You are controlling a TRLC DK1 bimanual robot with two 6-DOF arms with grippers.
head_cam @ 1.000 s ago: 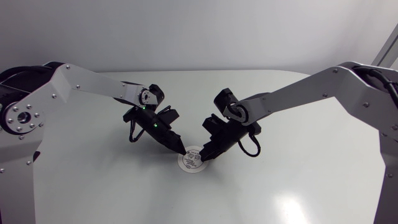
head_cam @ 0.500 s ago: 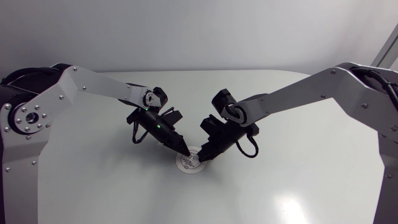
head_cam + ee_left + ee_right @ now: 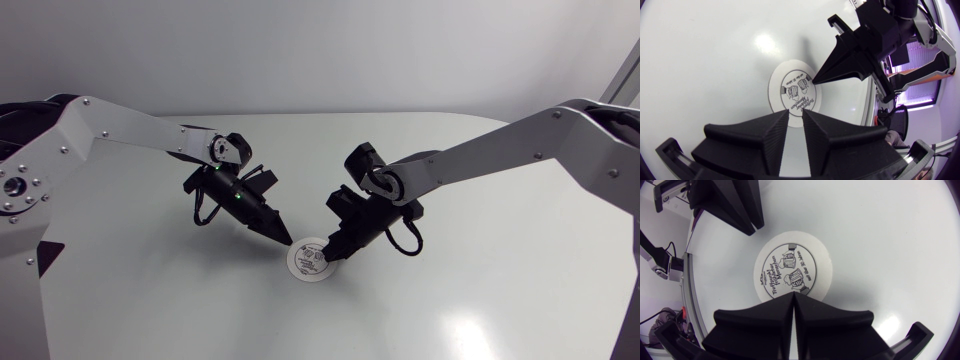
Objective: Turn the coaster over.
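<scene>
A round white coaster with dark print facing up lies flat on the table. My left gripper points down at its left rim, just short of it, and its fingers stand a narrow gap apart with nothing between them. In the left wrist view the coaster lies just ahead of that gripper. My right gripper is shut, its tip resting on the coaster's right edge. Its own view shows its joined fingertips over the near rim of the coaster, with the left gripper beyond the far rim.
The white table carries nothing else. Both arms slant in from the sides and meet near the middle. The right arm's black cable loop hangs just behind its gripper.
My left gripper has narrowed its fingers and pulled back a little to the left, off the coaster's rim. The right gripper has stayed at the coaster's right edge.
</scene>
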